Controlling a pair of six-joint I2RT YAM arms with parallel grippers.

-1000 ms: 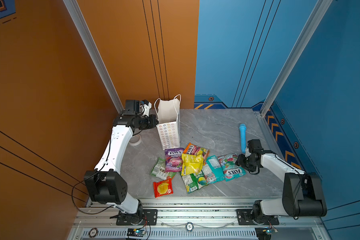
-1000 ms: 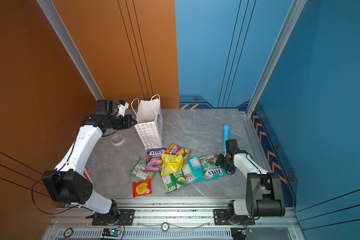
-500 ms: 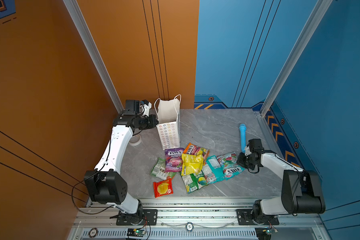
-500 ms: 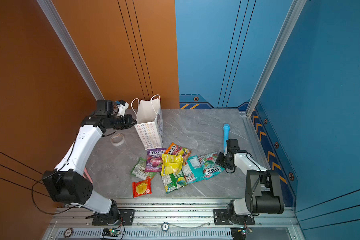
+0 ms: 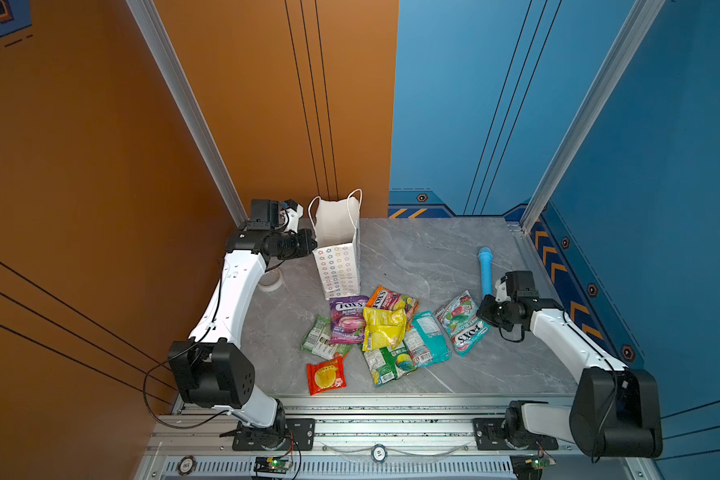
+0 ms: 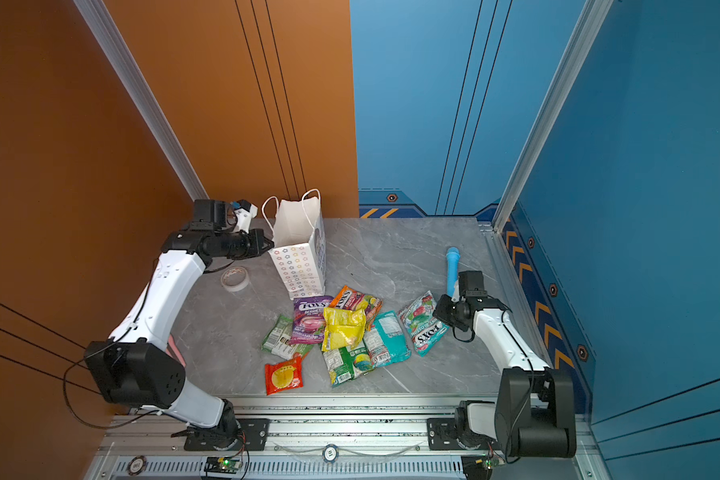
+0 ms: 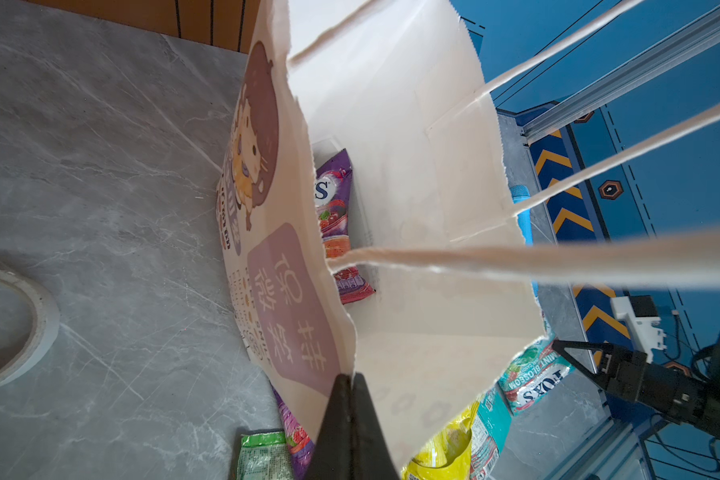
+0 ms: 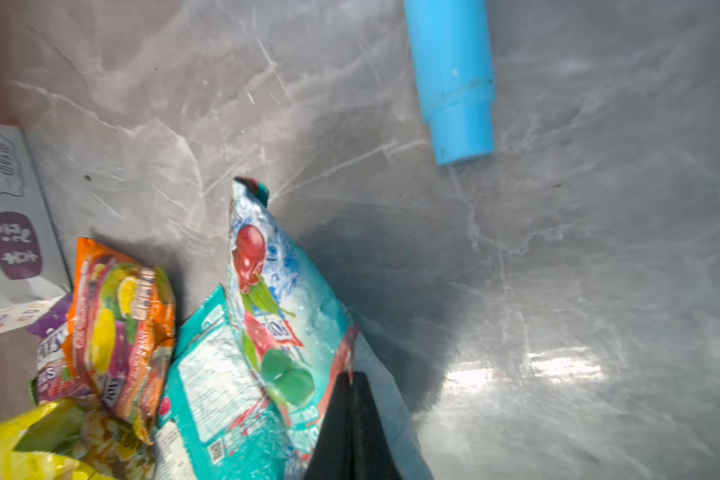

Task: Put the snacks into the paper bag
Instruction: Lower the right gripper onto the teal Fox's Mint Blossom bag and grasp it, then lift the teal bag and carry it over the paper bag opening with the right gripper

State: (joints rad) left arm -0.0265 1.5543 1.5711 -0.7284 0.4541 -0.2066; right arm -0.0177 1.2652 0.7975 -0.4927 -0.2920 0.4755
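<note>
The white paper bag [image 5: 337,257] [image 6: 298,257] stands upright at the back left. My left gripper [image 5: 313,249] [image 7: 352,376] is shut on its rim. A purple packet [image 7: 335,216] lies inside the bag. My right gripper [image 5: 481,311] [image 8: 352,374] is shut on the edge of a teal FOX'S mint packet [image 5: 460,322] [image 8: 283,299], whose gripped side is lifted off the table. The other snacks lie in a pile in front of the bag: purple FOX'S [image 5: 347,318], orange [image 5: 391,299], yellow [image 5: 383,328], teal [image 5: 427,338], two green [image 5: 387,363] [image 5: 319,338] and red [image 5: 326,375].
A blue stick [image 5: 485,270] [image 8: 454,83] lies just behind my right gripper. A roll of tape [image 6: 234,277] [image 7: 17,332] sits left of the bag, under my left arm. The orange and blue walls stand close behind the grey marble table [image 5: 425,249].
My right gripper has shut on the teal FOX'S mint packet's edge and tipped that side up. The left arm and the bag have not moved.
</note>
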